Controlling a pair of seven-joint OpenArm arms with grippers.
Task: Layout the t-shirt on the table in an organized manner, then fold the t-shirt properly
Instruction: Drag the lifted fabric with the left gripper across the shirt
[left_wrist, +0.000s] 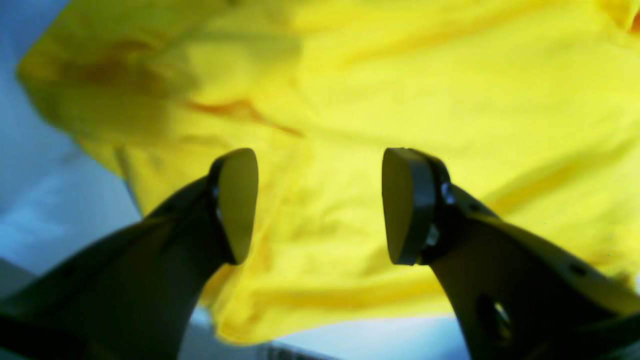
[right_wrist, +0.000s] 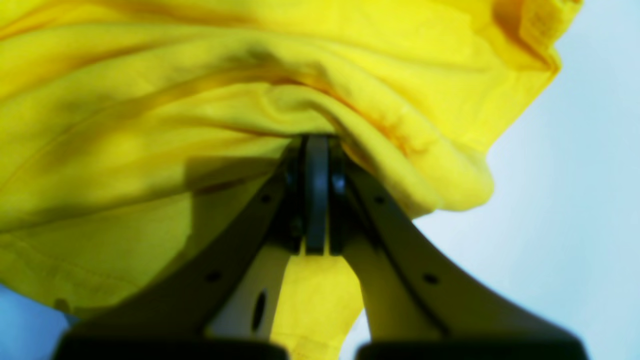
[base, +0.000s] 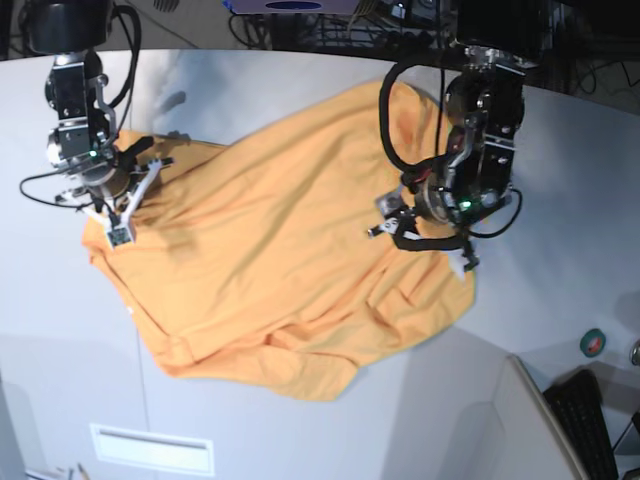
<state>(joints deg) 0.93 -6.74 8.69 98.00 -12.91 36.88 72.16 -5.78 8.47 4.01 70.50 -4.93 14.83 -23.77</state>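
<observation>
The orange-yellow t-shirt (base: 290, 270) lies rumpled and skewed across the white-grey table (base: 560, 180). In the base view my left gripper (base: 425, 243) hovers over the shirt's right edge. The left wrist view shows that gripper (left_wrist: 320, 205) open, its pads wide apart, with creased yellow t-shirt (left_wrist: 400, 90) behind them and nothing between. On the other side my right gripper (base: 117, 232) is at the shirt's left corner. In the right wrist view it (right_wrist: 316, 145) is shut on a bunched fold of the t-shirt (right_wrist: 150, 150).
A black keyboard (base: 585, 420) and a green tape roll (base: 593, 342) sit past the table's lower right corner. A white rectangular label (base: 152, 448) is near the front edge. Cables and equipment (base: 330, 25) crowd the far side.
</observation>
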